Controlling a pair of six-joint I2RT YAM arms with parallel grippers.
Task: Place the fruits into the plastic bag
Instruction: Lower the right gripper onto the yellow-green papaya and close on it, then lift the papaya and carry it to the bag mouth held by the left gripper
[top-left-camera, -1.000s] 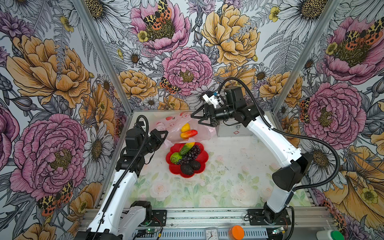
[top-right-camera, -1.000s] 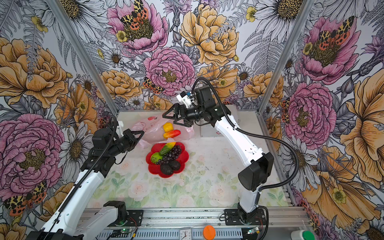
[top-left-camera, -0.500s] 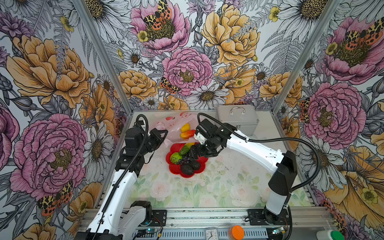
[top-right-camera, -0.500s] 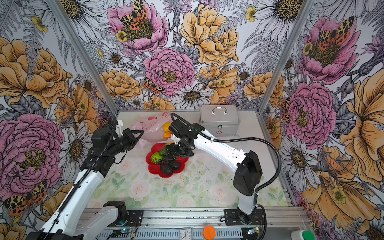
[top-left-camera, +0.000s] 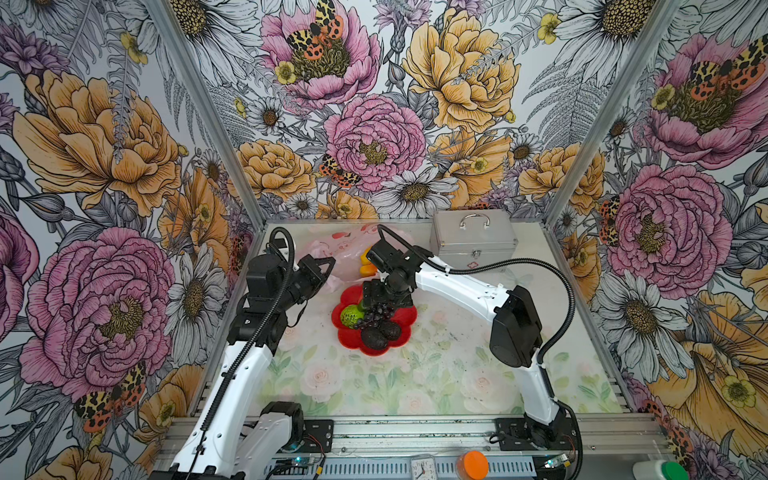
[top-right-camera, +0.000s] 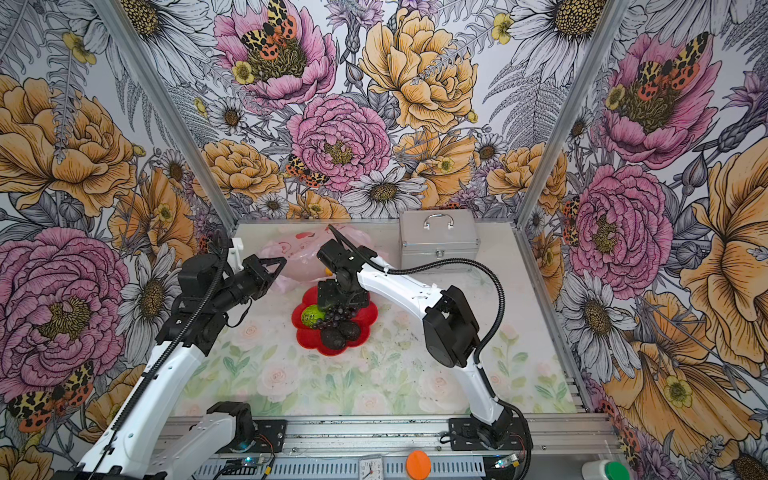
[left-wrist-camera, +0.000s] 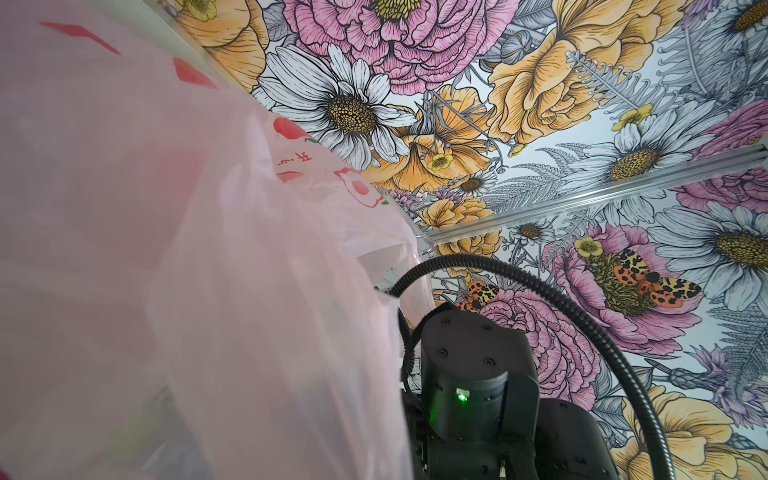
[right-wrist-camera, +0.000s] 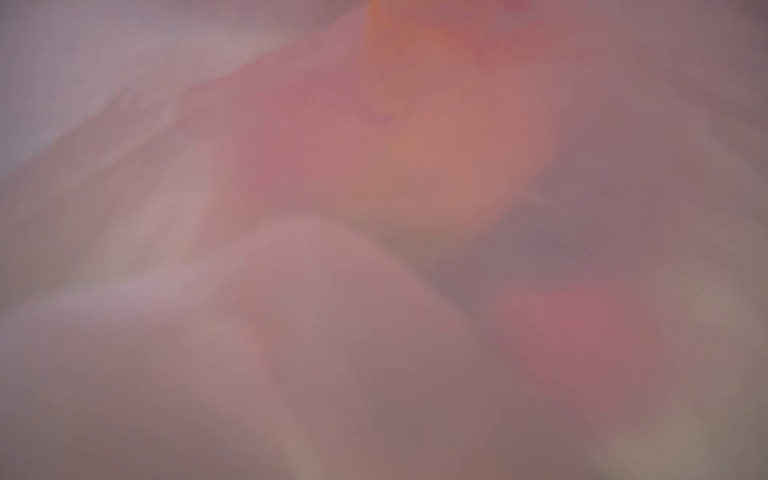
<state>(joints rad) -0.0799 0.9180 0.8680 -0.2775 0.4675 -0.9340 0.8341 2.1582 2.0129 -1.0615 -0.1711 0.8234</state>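
The pale-pink plastic bag (top-left-camera: 345, 245) (top-right-camera: 299, 249) lies at the back left, and my left gripper (top-left-camera: 326, 266) (top-right-camera: 279, 264) is shut on its near edge. Its film fills half of the left wrist view (left-wrist-camera: 166, 249). A yellow fruit (top-left-camera: 365, 257) and an orange one (top-left-camera: 368, 271) sit in the bag's mouth. On the red plate (top-left-camera: 407, 318) (top-right-camera: 370, 316) lie a bumpy green ball (top-left-camera: 350, 316), a grape bunch (top-left-camera: 375, 312) and two blackish fruits (top-left-camera: 374, 338). My right gripper (top-left-camera: 384, 296) (top-right-camera: 341, 296) hangs open over the plate's far side. It hides what lies beneath. The right wrist view is only pink blur.
A silver metal case (top-left-camera: 473, 241) stands at the back right. The right arm's black cable (top-left-camera: 519, 270) arches over the table. A small clock (top-left-camera: 422, 469) and an orange cap (top-left-camera: 471, 463) sit on the front rail.
My right arm has come down from high above the bag to the plate, uncovering the silver case. The left arm has held still with the bag.
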